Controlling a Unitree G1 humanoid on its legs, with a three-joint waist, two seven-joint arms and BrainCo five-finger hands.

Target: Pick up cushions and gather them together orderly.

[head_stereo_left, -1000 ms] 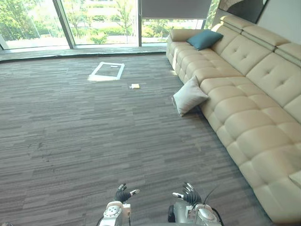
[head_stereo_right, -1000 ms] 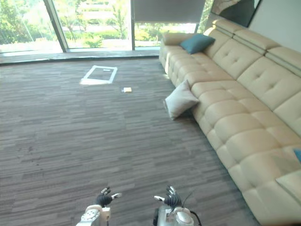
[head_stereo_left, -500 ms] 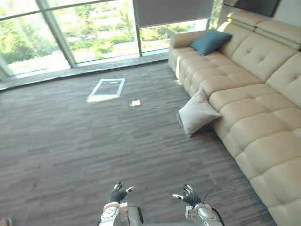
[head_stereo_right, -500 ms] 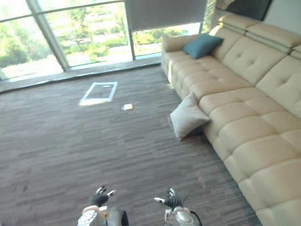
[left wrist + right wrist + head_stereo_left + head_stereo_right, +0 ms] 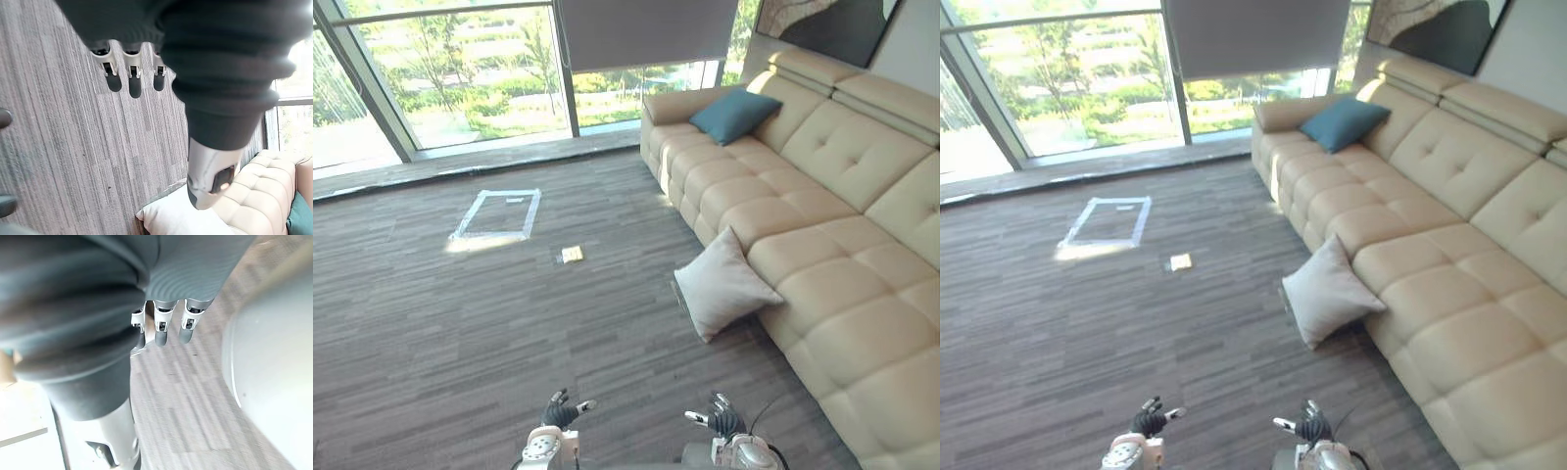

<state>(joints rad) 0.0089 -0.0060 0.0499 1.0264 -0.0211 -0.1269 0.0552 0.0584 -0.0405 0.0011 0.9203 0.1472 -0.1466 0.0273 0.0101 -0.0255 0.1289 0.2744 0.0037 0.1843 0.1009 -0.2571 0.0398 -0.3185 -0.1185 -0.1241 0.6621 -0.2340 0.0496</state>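
Off-white and plump, the floor cushion point(image 5: 724, 286) lies on the carpet point(image 5: 460, 333), propped at a tilt against the front of the beige sofa point(image 5: 847, 294), roughly midway along its seats. The teal cushion point(image 5: 734, 111) rests on the sofa's seat at the far end, close to the armrest and well apart from the floor cushion. Out on the carpet, away from the sofa's front, are a taped rectangle point(image 5: 497, 213) and a small yellowish scrap point(image 5: 572, 254).

The left hand point(image 5: 560, 411) and the right hand point(image 5: 720, 419) hang low over the carpet, to the left of the sofa and well apart from both cushions. In the wrist views the left fingers point(image 5: 131, 81) and the right fingers point(image 5: 164, 328) are straight and relaxed, and each hand holds nothing.

This looks like the approach step: no cushion is picked up yet, and the two are not gathered. The next move probably calls for closing on the floor cushion and reaching down to it. Being soft and bulky, it may need both hands on opposite edges before it is carried along the sofa and set neatly beside the teal cushion.
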